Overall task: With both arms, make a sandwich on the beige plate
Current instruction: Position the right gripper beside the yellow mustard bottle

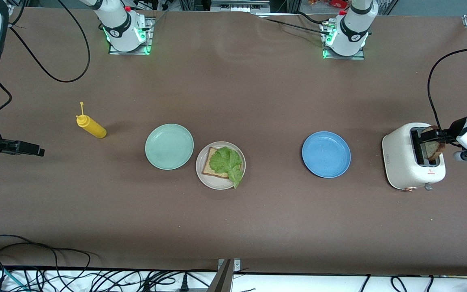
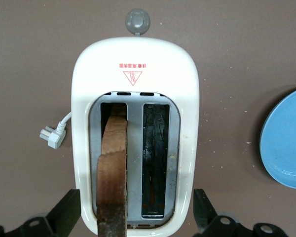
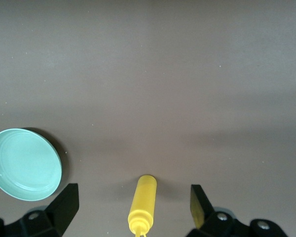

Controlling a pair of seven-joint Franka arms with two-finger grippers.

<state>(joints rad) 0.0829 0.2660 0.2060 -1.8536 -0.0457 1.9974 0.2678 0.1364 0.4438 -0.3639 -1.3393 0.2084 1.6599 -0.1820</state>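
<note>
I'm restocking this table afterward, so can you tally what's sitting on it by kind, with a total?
Plates: 3 (mint-green plate, beige plate, blue plate)
Bread slices: 2 (one on the beige plate, one in the toaster)
Lettuce leaves: 1
Toasters: 1
Mustard bottles: 1
Total: 8

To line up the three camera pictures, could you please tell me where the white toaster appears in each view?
Front view: the toaster stands at the left arm's end of the table, with the left gripper over its slots.
Left wrist view: the toaster fills the centre, a bread slice in one slot.
Right wrist view: not in it.
Shared landmark: the blue plate, beside the toaster.
</note>
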